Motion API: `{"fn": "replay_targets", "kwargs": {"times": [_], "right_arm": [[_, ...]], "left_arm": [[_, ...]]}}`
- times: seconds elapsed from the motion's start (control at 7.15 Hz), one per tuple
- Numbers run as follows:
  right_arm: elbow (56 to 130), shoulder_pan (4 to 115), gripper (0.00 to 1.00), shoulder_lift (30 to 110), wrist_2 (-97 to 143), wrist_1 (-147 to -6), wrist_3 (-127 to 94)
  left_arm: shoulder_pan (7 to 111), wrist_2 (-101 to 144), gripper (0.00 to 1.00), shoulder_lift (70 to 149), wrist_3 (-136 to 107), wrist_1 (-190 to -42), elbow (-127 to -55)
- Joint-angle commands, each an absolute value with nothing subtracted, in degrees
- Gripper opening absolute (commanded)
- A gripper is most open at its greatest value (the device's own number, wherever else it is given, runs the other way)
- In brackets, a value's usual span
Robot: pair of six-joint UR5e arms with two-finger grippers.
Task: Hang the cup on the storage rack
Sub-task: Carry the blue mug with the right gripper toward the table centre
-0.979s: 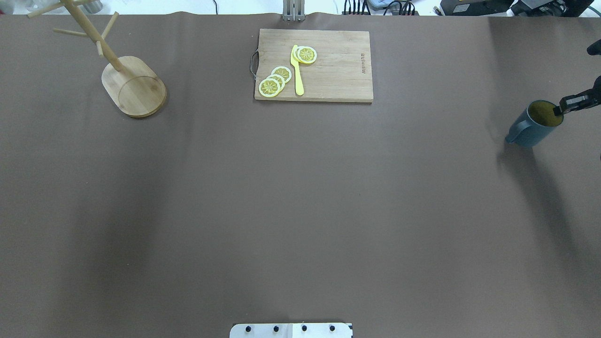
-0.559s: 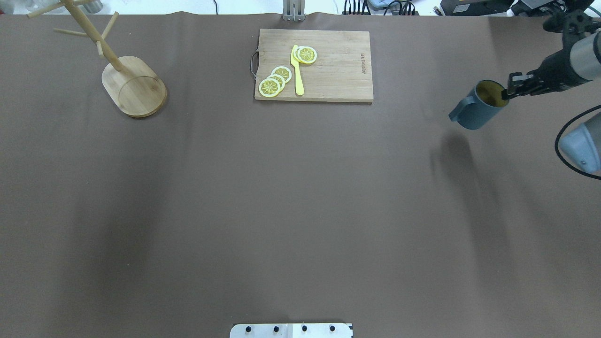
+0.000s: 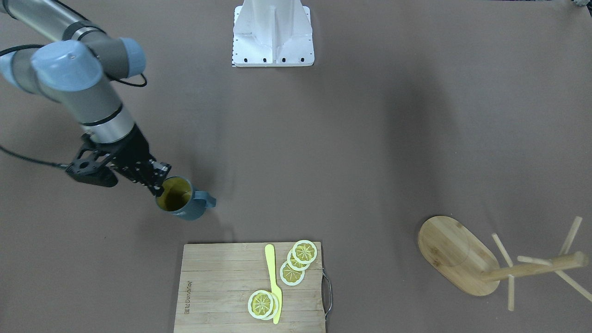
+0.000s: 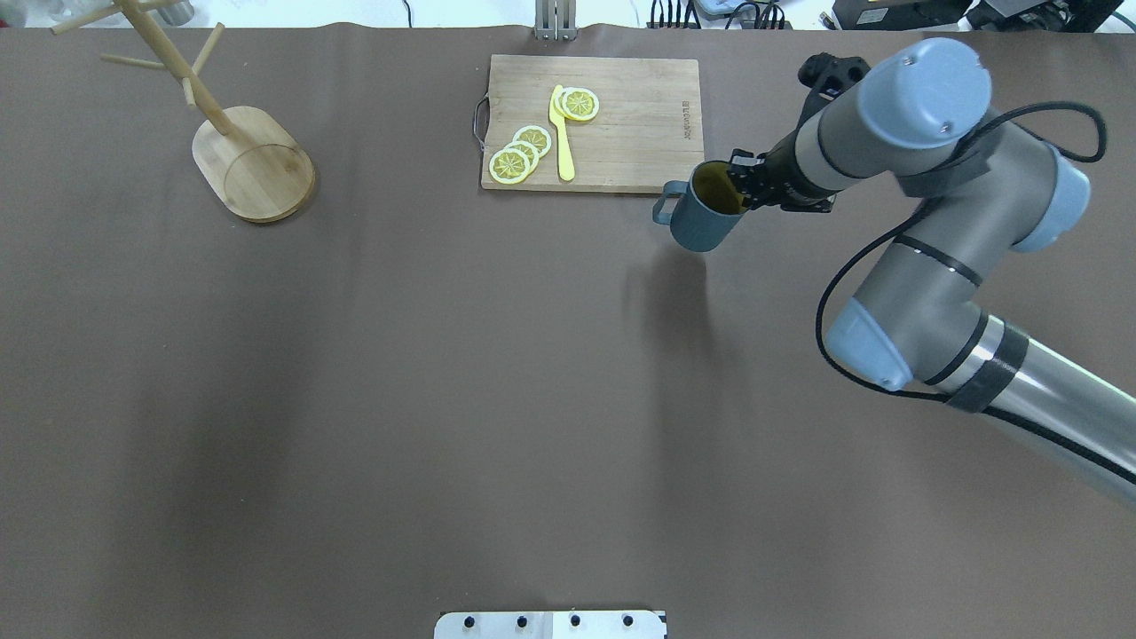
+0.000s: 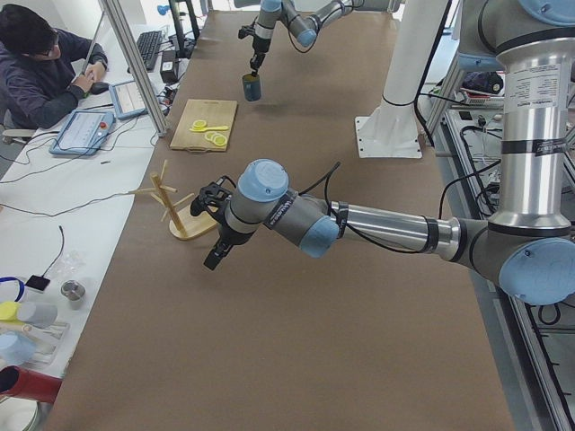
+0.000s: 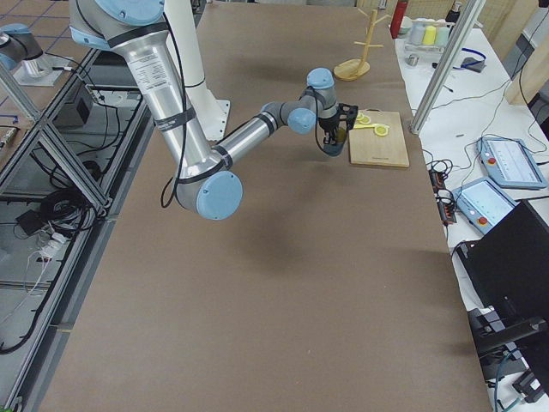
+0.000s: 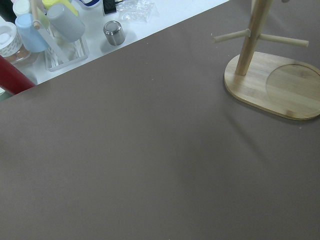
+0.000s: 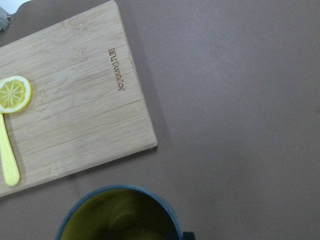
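Close to me, at this end of the brown table [image 4: 444, 399], the left arm reaches out high. Its left gripper [image 5: 214, 260] points down near the storage rack [image 5: 184, 215]. I cannot tell if its fingers are apart or together.

Next comes the storage rack itself. It stands up straight on its flat oval base. Thin pegs stick out from its round post.

Farther along, by the far edge of the table, lies a wooden cutting board [image 4: 621, 133]. Some lemon slices [image 4: 510, 165] and a yellow knife [image 4: 561, 133] lie on it.

Farthest from me is the cup [image 4: 701, 217]. It is dark blue outside and yellow inside. The right gripper [image 4: 741, 186] has its fingers pinched tight on the cup's rim, one finger inside and one outside. The cup is held up off the table, mouth up and tipped a little. Its shadow lies on the table apart from it. The cup is just beside a corner of the cutting board. Its handle [image 4: 664, 204] points toward the storage rack's end of the table. The cup and the storage rack are well apart.
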State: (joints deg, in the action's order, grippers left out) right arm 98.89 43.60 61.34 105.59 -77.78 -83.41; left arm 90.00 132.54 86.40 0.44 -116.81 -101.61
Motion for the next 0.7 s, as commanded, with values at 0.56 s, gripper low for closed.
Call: {"fn": "replay_targets", "kwargs": {"times": [0.56], "right_arm": [[98.46, 24.00, 0.00, 42.30, 86.14, -107.29, -120.02]], "left_arm": [[89.74, 132.54, 0.99, 86.48, 0.61, -116.89, -100.02]]}}
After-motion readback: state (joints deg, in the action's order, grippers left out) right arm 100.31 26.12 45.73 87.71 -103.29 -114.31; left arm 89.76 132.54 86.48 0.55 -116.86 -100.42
